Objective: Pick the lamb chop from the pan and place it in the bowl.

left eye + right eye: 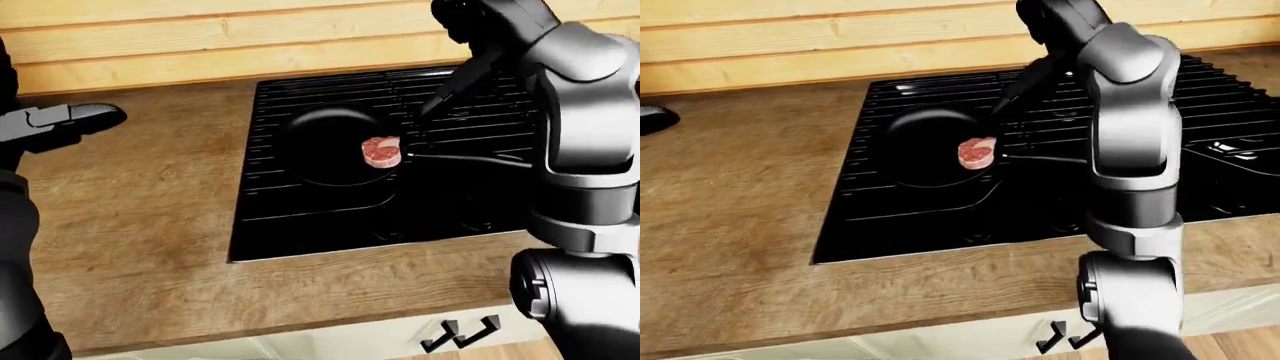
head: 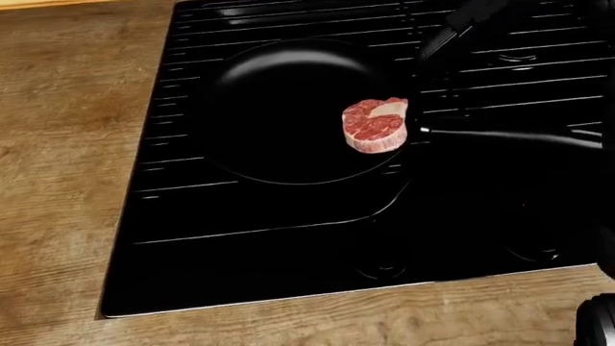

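Sitting at the right edge of the black pan [image 2: 288, 108] in the head view, the lamb chop [image 2: 375, 124] lies just beside the handle. Left-eye view: right hand [image 1: 450, 86] above the stove [image 1: 330, 225], fingers' spread unclear; left hand [image 1: 60, 121] over the wooden desk [image 1: 140, 217], likewise unclear.

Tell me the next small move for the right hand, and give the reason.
Probably lower the right hand down and toward the view's left onto the lamb chop. The chop lies untouched at the pan rim by the handle, and the fingers hang just above and right of it, not yet around it.
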Robot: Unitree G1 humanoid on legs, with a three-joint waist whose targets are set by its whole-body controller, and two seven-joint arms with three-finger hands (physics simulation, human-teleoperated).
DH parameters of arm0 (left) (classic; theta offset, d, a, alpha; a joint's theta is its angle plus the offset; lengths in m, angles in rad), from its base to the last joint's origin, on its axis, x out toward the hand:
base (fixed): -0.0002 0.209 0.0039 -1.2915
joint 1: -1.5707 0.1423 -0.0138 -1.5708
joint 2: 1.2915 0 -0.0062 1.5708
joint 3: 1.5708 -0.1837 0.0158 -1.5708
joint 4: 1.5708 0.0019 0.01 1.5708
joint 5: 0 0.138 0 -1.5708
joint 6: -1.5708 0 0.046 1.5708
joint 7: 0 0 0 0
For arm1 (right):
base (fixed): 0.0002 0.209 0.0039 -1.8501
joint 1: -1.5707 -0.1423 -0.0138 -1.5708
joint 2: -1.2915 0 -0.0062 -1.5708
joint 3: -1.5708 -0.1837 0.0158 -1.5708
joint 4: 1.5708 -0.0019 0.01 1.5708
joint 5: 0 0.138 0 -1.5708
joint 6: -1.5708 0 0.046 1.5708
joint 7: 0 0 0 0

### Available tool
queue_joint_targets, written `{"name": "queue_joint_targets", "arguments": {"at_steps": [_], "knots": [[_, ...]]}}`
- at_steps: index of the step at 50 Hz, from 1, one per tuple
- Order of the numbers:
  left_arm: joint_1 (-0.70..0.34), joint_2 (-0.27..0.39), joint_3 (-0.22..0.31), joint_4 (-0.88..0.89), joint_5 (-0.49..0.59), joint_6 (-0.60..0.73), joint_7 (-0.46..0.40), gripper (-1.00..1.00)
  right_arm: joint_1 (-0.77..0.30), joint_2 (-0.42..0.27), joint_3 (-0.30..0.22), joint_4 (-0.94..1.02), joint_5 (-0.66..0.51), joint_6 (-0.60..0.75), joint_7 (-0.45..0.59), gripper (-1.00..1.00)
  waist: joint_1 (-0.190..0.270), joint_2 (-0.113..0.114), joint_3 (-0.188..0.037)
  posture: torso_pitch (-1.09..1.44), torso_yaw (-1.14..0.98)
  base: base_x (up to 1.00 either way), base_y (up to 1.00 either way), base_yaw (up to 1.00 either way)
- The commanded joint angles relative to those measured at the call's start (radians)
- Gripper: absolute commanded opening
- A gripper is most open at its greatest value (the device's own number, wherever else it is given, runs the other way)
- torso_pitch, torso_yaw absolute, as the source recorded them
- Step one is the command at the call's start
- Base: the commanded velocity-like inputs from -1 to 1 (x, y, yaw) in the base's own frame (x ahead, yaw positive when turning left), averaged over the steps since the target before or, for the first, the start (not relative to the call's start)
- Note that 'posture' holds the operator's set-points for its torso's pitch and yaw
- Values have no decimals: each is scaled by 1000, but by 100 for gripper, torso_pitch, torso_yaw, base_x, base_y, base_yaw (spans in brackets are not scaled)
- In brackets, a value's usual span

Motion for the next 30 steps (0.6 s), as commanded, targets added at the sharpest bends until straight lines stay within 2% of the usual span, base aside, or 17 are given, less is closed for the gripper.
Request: {"name": "queue_joint_targets", "arguments": {"at_steps": [1,4,12,22,30], "knots": [[-27,22,17,-27,5,-31,-5,100,-103,-3,-14,49,-62,-27,28,100,0,4,-30,0,0,0,0,0],[-23,18,13,-22,25,-40,3,100,-141,11,9,118,-122,-75,72,100,-1,6,-30,0,0,0,0,0],[-29,18,26,-24,7,-35,9,100,-264,58,25,364,-240,-230,126,100,-4,10,-33,0,0,0,0,0],[-22,26,29,-22,0,-40,20,100,-527,98,59,819,-352,-384,147,100,-11,25,-30,0,0,0,0,0],[-21,26,30,-21,-8,-40,23,100,-619,138,90,974,-439,-436,253,100,-18,32,-29,0,0,0,0,0]]}}
